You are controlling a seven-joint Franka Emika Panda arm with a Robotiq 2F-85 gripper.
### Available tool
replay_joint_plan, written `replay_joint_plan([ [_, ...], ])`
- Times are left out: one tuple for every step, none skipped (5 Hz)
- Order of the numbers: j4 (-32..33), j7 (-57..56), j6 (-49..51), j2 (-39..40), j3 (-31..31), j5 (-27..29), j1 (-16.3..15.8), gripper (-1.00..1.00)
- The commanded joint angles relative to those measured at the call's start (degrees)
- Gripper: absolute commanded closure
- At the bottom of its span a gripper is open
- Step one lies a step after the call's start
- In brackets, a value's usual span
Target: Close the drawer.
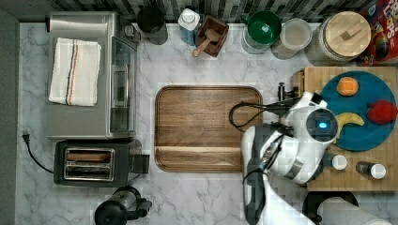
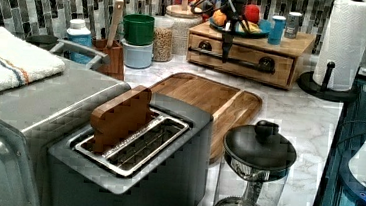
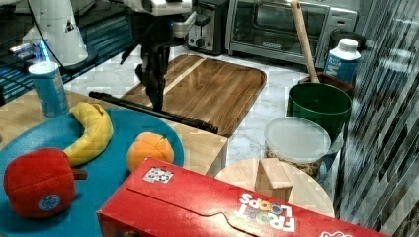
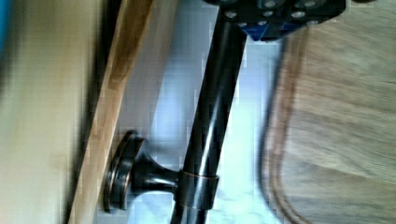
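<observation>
The drawer (image 2: pixel 241 70) is the light-wood front of the box under the blue plate, and a long black bar handle (image 2: pixel 252 63) runs across it. In the wrist view a thin dark gap shows between the drawer front (image 4: pixel 109 107) and the box body, with the handle (image 4: pixel 210 126) standing off it on a round post. My gripper (image 2: pixel 224 55) hangs straight down on the tray side of the handle (image 3: pixel 143 107), its fingers together and touching the bar. The gripper (image 3: pixel 158 104) also shows in the right view, and the gripper (image 1: pixel 281 92) sits beside the box's edge in the top view.
A dark wooden tray (image 1: pixel 206 126) lies on the marble counter just in front of the drawer. The blue plate (image 1: pixel 361 136) with fruit and two small cans sit on the box top. A paper towel roll (image 2: pixel 344 42), a toaster (image 1: pixel 94 161) and a toaster oven (image 1: pixel 89 75) stand farther off.
</observation>
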State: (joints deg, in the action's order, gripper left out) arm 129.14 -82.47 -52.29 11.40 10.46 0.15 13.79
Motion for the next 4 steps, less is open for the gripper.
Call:
replay_joint_plan([
  [-11.03, -0.69, 1.87, 4.83, 7.39, -2.3, 7.46, 1.0],
  [-11.44, 0.9, 5.0, 3.9, 7.63, -2.91, 6.63, 1.0],
  [-11.42, 0.86, 5.01, 3.9, 7.79, -2.85, 6.48, 1.0],
  [-11.43, 0.73, 4.99, 3.94, 8.16, -2.69, 6.12, 1.0],
])
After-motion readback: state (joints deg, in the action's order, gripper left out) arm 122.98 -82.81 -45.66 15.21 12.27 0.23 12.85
